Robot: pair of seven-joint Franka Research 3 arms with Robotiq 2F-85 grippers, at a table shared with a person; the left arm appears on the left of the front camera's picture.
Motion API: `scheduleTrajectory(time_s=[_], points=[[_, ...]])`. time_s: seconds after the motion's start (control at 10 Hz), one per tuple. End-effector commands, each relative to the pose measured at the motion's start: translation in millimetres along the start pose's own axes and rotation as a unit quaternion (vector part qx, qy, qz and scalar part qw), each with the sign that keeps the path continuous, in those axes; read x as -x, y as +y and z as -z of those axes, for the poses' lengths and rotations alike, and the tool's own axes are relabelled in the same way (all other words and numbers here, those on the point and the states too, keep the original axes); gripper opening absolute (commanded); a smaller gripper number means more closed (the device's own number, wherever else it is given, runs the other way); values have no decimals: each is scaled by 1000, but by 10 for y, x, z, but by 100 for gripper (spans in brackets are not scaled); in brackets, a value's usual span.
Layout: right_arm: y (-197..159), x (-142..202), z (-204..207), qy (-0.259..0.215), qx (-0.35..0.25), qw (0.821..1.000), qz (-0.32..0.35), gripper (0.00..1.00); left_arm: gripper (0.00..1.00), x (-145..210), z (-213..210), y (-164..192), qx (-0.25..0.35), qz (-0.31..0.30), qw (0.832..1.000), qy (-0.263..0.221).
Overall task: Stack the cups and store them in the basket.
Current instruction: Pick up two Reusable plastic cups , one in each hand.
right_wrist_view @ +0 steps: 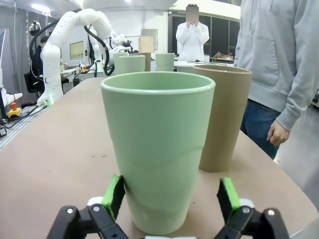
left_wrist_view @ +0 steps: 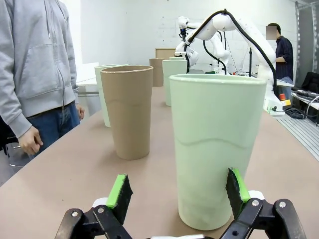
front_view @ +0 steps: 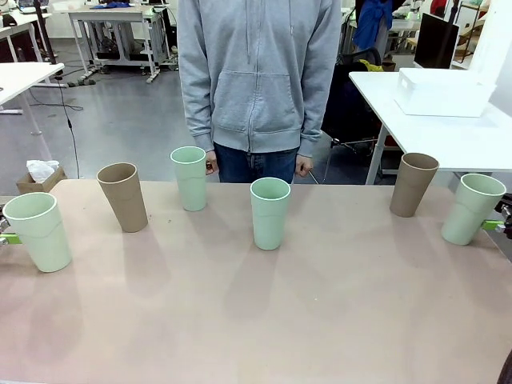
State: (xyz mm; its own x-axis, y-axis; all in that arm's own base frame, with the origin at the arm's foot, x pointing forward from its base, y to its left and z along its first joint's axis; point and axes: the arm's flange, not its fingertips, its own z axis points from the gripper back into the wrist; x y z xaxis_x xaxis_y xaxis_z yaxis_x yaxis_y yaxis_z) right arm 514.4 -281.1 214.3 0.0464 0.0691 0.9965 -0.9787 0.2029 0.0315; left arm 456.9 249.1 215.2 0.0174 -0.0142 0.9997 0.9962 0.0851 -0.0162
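Six cups (front_view: 270, 212) stand upright in a loose row across the table (front_view: 240, 320), none touching. The left gripper (left_wrist_view: 178, 191) is spread wide open with the left mint cup (left_wrist_view: 217, 149) sitting between its fingers. Same deal for the right gripper (right_wrist_view: 171, 198), open around the right mint cup (right_wrist_view: 157, 149).

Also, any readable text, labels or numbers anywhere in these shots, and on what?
No text can be read in any view.
Cups: plain on the sides that show, no print or label.
Grey hoodie: no logo or lettering.
Bright panel far back in the right wrist view: too small and blurred to read.
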Motion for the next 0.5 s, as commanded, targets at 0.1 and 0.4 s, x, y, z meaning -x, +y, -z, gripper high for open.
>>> scheduleTrajectory(time_s=[0.1, 0.4], points=[[40, 23, 63, 1, 7, 1000, -3, 100, 100, 54, 76, -163, 12, 12, 1000, 1], [50, 34, 59, 1, 8, 1000, 2, 100, 100, 15, 45, -222, 31, 13, 999, 7]])
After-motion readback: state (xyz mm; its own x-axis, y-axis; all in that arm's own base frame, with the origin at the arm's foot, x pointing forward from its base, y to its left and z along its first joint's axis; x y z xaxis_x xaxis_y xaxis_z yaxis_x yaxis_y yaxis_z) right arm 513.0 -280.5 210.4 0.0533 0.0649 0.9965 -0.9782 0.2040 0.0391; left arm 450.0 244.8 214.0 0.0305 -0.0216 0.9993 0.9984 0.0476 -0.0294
